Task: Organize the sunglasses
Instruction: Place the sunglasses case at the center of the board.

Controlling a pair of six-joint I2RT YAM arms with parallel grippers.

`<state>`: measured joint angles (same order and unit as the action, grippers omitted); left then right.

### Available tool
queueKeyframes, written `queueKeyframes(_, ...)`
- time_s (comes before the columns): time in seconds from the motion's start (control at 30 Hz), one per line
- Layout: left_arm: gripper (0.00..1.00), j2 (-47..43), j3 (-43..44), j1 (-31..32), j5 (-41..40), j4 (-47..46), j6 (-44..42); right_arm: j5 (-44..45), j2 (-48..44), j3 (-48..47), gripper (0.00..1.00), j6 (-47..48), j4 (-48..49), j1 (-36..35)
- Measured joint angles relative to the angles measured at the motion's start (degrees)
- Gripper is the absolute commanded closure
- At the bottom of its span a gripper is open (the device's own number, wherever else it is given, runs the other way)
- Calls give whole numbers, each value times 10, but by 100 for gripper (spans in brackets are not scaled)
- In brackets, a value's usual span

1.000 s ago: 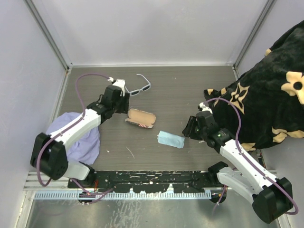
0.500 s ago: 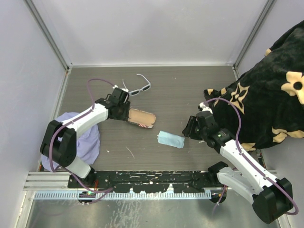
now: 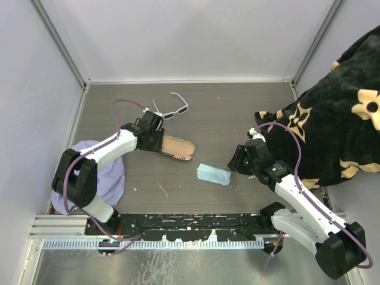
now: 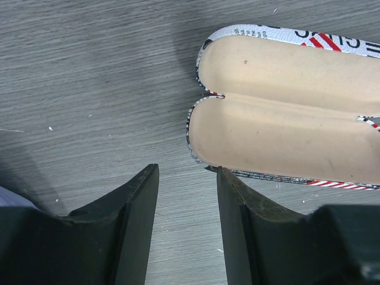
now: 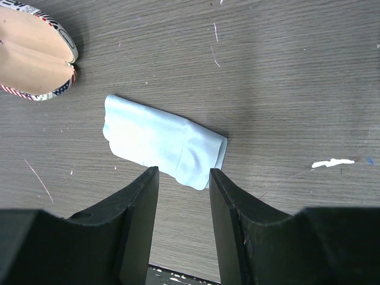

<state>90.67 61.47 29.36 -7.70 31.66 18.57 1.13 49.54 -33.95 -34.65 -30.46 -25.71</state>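
Sunglasses point(image 3: 172, 111): flat on table point(image 3: 237, 113), far-left area, at 1 o'clock from left gripper point(image 3: 155, 138), apart from it, temple arms unfolded.
Left gripper point(image 4: 187, 178): released, jaws parted, nothing between them; low over wood, just beside rounded end of case.
Case point(image 3: 177, 148) point(image 4: 285, 124): lying opened, tan lining up, at 4 o'clock from left gripper.
Right gripper point(image 3: 237, 160) point(image 5: 183, 178): released, jaws parted, empty; hovering at near edge of light blue cloth point(image 3: 213, 174) point(image 5: 163, 142).
Cloth: folded, at 4 o'clock from case, apart from it.

sunglasses point(image 3: 173, 109) | white frame, dark lenses | temple arms unfolded | flat on tabletop, far-left area
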Motion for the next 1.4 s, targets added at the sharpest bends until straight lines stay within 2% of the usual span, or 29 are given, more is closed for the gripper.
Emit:
queueKeyframes(0.5, 55, -23, 7, 3, 22, -21, 14, -2, 0, 0, 54, 0, 0, 0)
queueKeyframes(0.7, 57, 14, 45, 3, -6, -14, 14, -2, 0, 0, 54, 0, 0, 0)
queueKeyframes(0.87, 59, 50, 42, 3, -11, -5, 14, -2, 0, 0, 54, 0, 0, 0)
queueKeyframes(1.4, 61, 52, 23, 4, -16, 0, 13, -3, 0, 0, 54, 0, 0, 0)
